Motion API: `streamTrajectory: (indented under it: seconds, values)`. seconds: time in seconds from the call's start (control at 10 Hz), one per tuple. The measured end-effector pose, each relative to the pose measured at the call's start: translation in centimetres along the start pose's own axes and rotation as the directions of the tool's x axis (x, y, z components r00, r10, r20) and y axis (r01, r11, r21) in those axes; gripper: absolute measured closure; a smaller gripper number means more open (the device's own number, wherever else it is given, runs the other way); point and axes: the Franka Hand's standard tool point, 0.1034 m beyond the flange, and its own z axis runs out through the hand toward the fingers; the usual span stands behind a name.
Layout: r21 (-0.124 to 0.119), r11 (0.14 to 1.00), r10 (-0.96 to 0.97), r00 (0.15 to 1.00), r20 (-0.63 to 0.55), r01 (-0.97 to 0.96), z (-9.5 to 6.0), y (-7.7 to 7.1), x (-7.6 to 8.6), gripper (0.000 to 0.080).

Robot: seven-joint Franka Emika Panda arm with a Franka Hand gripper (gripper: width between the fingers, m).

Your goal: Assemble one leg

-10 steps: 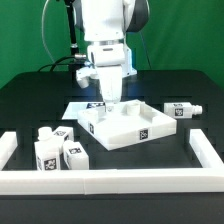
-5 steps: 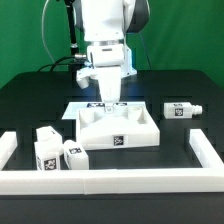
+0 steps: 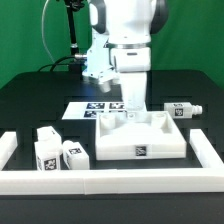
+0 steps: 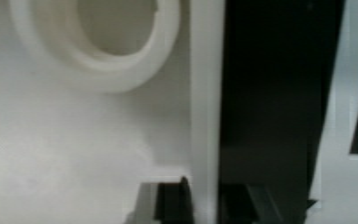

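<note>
A: What does only the wrist view show?
B: The gripper [image 4: 202, 200] pinching the edge of the large flat white slab [image 3: 120, 143], beside a round hole [image 4: 101, 40].
A: And the small white tagged leg [image 3: 182, 111]?
B: It lies loose at the exterior view's right, near the slab. Three more white posts [image 3: 56, 147] sit on the left.

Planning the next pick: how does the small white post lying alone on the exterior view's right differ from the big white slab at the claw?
The large white square slab is far wider than the small white blocky leg. The claw pinches the slab's rear edge; the leg lies free, untouched. The leg ends in a narrow stub; the slab shows none. Both are white with black-and-white marker tags.
</note>
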Motion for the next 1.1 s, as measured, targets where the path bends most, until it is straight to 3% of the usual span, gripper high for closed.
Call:
streamTrajectory:
  seconds: [0.1, 0.6, 0.9, 1.1]
  values:
    - [0.009, 1.000, -0.024, 1.000, 0.003, 0.024, 0.1, 0.7, -0.3, 0.0746]
    - [0.006, 1.000, -0.015, 1.000, 0.000, 0.015, 0.2, 0.8, -0.1, 0.0746]
    - [-0.006, 1.000, 0.010, 1.000, 0.006, -0.010, 0.2, 5.3, 1.0, 0.0746]
    - [-0.012, 0.997, 0.075, 0.997, 0.006, -0.075, 0.2, 6.8, 1.5, 0.0745]
